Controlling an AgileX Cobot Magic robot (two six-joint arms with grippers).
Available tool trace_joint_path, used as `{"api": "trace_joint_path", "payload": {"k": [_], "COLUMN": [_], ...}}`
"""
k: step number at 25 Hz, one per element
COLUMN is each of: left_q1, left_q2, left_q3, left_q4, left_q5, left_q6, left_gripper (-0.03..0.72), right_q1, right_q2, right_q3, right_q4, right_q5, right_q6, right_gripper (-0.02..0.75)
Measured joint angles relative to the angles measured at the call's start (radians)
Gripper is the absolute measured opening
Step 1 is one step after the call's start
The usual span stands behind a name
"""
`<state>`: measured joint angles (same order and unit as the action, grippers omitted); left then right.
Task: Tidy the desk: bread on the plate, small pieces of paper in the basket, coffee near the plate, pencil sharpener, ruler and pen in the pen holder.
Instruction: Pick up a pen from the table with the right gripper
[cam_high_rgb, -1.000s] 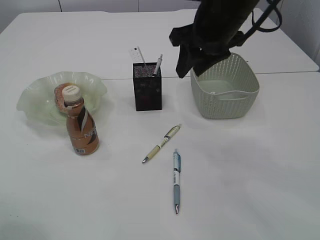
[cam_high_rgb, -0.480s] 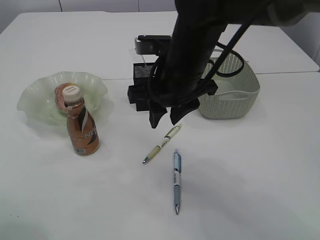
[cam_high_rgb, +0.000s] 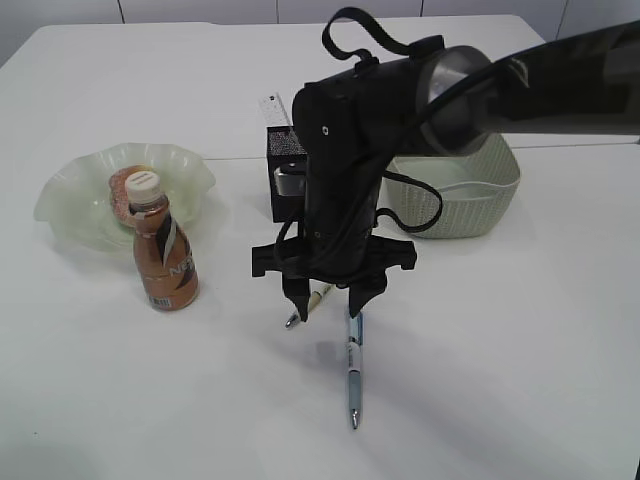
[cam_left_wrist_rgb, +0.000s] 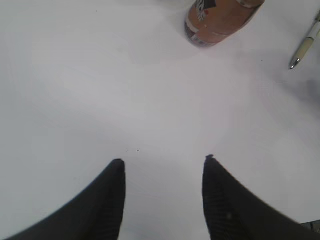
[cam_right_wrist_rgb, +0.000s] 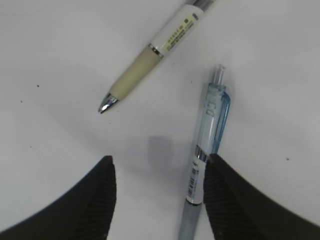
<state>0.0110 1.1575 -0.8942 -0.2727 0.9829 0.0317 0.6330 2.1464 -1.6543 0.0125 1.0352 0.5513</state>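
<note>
Two pens loose: cream-barrelled pen (cam_right_wrist_rgb: 150, 56), blue clear-barrelled pen (cam_right_wrist_rgb: 206, 150), mid-desk.
Right gripper (cam_high_rgb: 329, 301): jaws apart, empty.
Left gripper (cam_left_wrist_rgb: 162, 172): jaws apart, empty.
Advice: centre over one barrel before closing.

Pale grey wall (cam_high_rgb: 200, 8) in the far background of the exterior view, divided into panels by thin dark vertical seams, tiny dark specks (cam_right_wrist_rgb: 37, 86) scattered in both wrist views
</note>
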Motion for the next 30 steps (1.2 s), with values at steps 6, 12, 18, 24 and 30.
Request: {"api": "trace_joint_path", "payload": {"k": [6,12,18,24,30], "left_q1": [0.000,0.000,0.000,0.000,0.000], "left_q2": [0.000,0.000,0.000,0.000,0.000], "left_q3": [0.000,0.000,0.000,0.000,0.000], "left_q4": [-0.022,-0.033,-0.033,-0.033,-0.033], "left_q5": [-0.009,-0.011,-0.011,-0.013,-0.013], "left_q6": [0.000,0.000,0.000,0.000,0.000], "left_gripper": [0.370,0.370,0.370,0.370,0.370], "right_q1": [-0.009,-0.049,-0.056,-0.056,-0.056], "right_q2": [0.011,0.011,0.028,0.067,0.075], "right_q3": [0.000,0.000,0.000,0.000,0.000], "right_q4": [-0.013,-0.018,-0.032,-0.013,-0.013], "right_q5": [0.002,0.018,0.018,0.018,0.019], "right_q6": [0.014,0.016,0.016,0.016,-0.002], "right_gripper": [0.440,0.441,0.441,0.441,0.441]}}
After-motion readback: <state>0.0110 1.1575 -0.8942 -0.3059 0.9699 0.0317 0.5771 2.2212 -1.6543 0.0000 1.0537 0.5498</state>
